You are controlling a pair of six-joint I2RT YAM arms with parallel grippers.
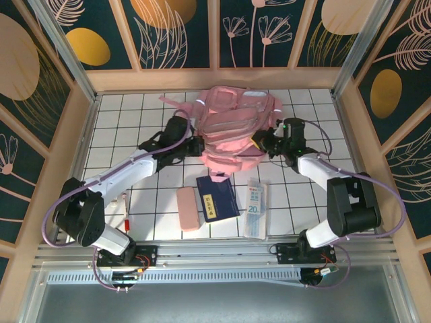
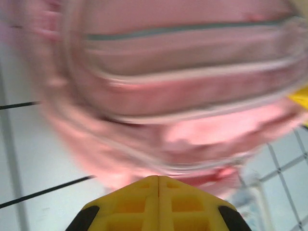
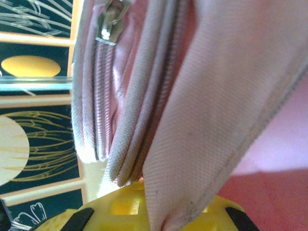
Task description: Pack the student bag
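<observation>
The student bag (image 1: 232, 128), a big pink backpack with pale stripes, lies at the back middle of the tiled table. My left gripper (image 1: 196, 147) sits at the bag's left lower side. In the left wrist view its yellow fingers (image 2: 144, 202) are pressed together with nothing between them, and the blurred bag (image 2: 183, 86) is just ahead. My right gripper (image 1: 260, 142) is at the bag's right side. The right wrist view has it (image 3: 156, 195) shut on a fold of the bag's pink fabric (image 3: 216, 110), with a metal zipper pull (image 3: 109, 19) above.
In front of the bag lie a pink pencil case (image 1: 188, 208), a dark blue notebook (image 1: 217, 197) and a clear ruler packet (image 1: 255, 207). A red pen (image 1: 125, 214) lies near the left arm. Wooden walls enclose the table (image 1: 121, 134) on three sides.
</observation>
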